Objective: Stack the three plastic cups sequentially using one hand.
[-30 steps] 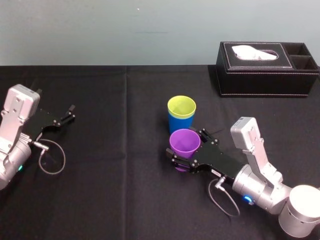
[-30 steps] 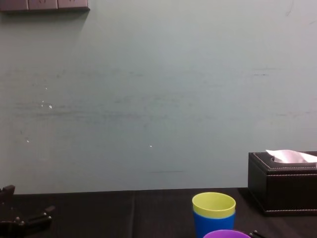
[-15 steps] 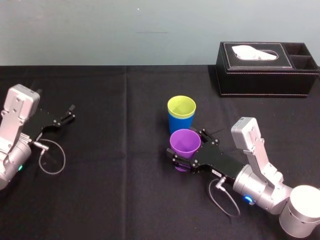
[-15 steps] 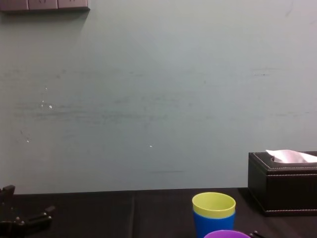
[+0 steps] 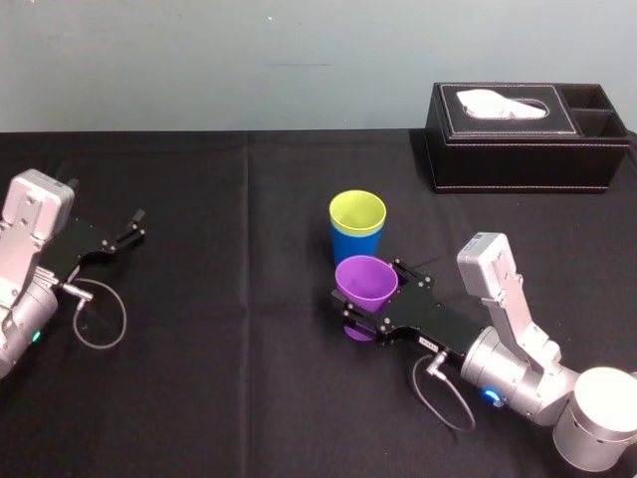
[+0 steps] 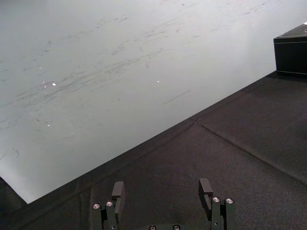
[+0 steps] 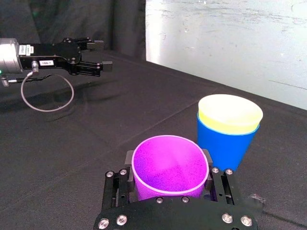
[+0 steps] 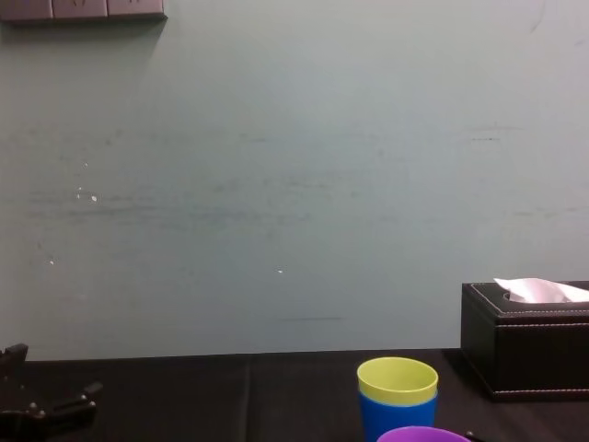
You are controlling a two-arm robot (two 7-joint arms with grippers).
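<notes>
The purple cup [image 5: 365, 282] stands upright on the black table, just in front of the other two cups. The yellow-green cup [image 5: 357, 211] is nested in the blue cup [image 5: 350, 249] at mid-table. My right gripper [image 5: 370, 291] reaches in from the right, closing on the purple cup [image 7: 170, 165] with a finger at each side. In the right wrist view the yellow-green cup [image 7: 230, 112] and blue cup [image 7: 225, 146] stand just beyond it. My left gripper [image 5: 134, 227] is parked at the left, open and holding nothing [image 6: 162, 189].
A black tissue box [image 5: 528, 124] sits at the back right of the table, well behind the cups. The black cloth [image 5: 239, 349] covers the whole table. A grey cable loop [image 5: 95, 319] hangs by the left arm.
My right gripper's fingers are drawing in towards the purple cup's sides. The cups stay where they were, and the left arm has not moved.
</notes>
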